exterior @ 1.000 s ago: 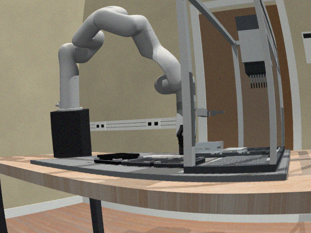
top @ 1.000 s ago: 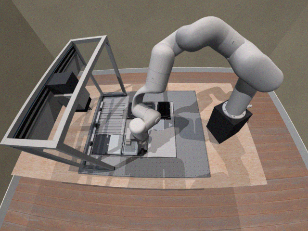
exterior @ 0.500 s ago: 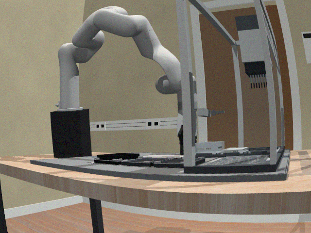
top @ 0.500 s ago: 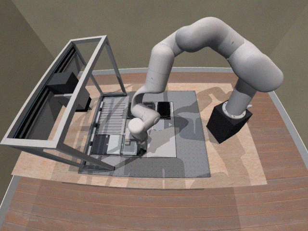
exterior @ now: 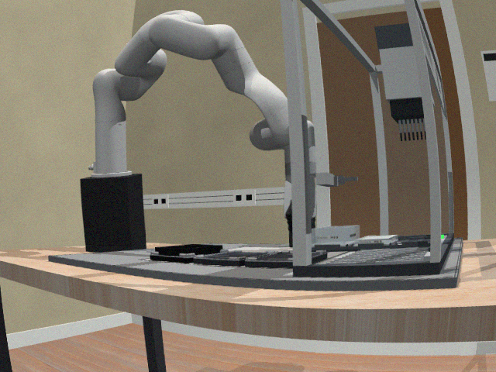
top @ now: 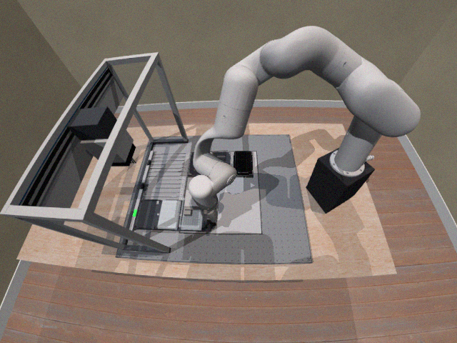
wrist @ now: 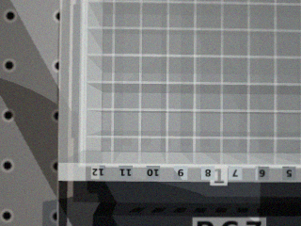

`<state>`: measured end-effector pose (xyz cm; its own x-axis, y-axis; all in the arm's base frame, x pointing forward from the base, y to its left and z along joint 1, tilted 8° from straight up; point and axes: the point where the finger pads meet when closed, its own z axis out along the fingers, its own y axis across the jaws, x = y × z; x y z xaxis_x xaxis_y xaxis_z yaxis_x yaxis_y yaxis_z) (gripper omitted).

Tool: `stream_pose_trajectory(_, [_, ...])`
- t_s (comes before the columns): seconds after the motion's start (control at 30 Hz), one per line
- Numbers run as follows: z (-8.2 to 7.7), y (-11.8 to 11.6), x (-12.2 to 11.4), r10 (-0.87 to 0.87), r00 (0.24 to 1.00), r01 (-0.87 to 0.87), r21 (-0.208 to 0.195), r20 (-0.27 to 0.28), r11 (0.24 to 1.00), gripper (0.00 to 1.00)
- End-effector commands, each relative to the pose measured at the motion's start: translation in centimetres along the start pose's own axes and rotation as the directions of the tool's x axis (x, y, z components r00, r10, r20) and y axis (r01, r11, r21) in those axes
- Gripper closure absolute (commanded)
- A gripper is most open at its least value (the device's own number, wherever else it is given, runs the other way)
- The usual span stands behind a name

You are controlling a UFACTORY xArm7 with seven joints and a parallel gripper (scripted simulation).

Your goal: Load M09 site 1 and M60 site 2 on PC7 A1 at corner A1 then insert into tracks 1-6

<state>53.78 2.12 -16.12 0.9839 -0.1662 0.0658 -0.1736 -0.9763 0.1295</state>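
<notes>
The carrier PC7 [top: 147, 214] [wrist: 179, 193] lies in the tracks at the near left, its far end by the green lit lamp [top: 135, 213] [exterior: 442, 236]. The clear deep-well block M09 [top: 191, 222] [exterior: 336, 235] [wrist: 183, 96] sits on site 1 and looks flat; its A1 corner is not in view. The white plate M60 [top: 168, 214] [exterior: 378, 239] lies on site 2. Site 3 is empty. The black plate M06 [top: 243, 162] [exterior: 192, 249] sits in nest S1. My gripper [top: 211, 224] is open and low at the carrier's handle end; a frame post partly hides it in the exterior view.
The instrument's frame [top: 111, 155] [exterior: 298, 160] stands over the rails, with a pipetting head [top: 97, 123] [exterior: 398, 74] hanging inside it. The bare rails [top: 168, 166] lie beyond the carrier. Nest S2 [top: 223, 158] is empty; the arm partly hides the nest row.
</notes>
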Motion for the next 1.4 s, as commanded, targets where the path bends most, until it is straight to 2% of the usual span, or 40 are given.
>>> stream_pose_trajectory(0.0, [-0.19, -0.06, 0.35, 0.0, 1.0, 0.0, 0.002, -0.005, 1.0, 0.18])
stream_pose_trajectory(1.37, [-0.19, -0.06, -0.21, 0.0, 1.0, 0.0, 0.002, -0.005, 1.0, 0.18])
